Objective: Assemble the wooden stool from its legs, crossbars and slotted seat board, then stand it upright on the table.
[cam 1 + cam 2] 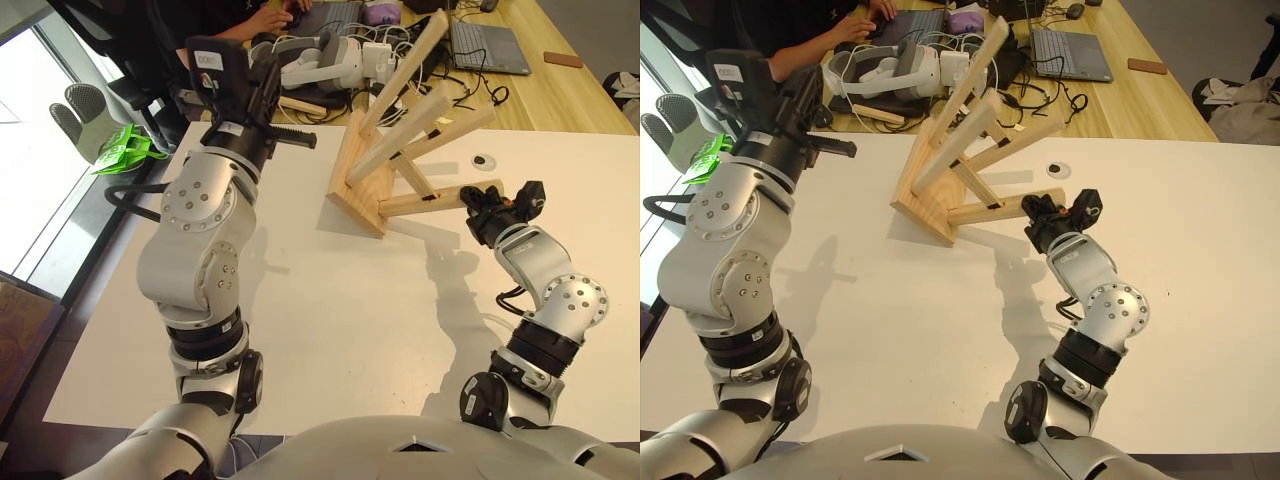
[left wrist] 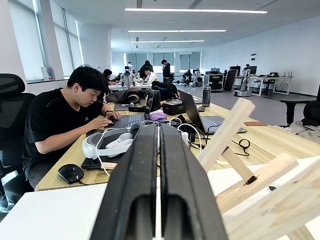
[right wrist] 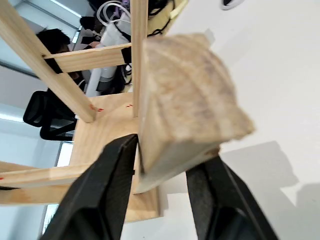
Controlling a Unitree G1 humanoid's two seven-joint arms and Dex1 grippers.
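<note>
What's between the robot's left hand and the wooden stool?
Just bare white table. In the head views the left hand is up in the air to the left of the tipped stool, and nothing lies on the stretch of tabletop between them.

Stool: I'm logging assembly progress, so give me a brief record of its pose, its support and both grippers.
stool: tipped on its side, legs slanting up, not upright
support: seat board edge on table
right gripper: shut on end of lowest leg
left gripper: shut, empty, raised apart from stool
</note>
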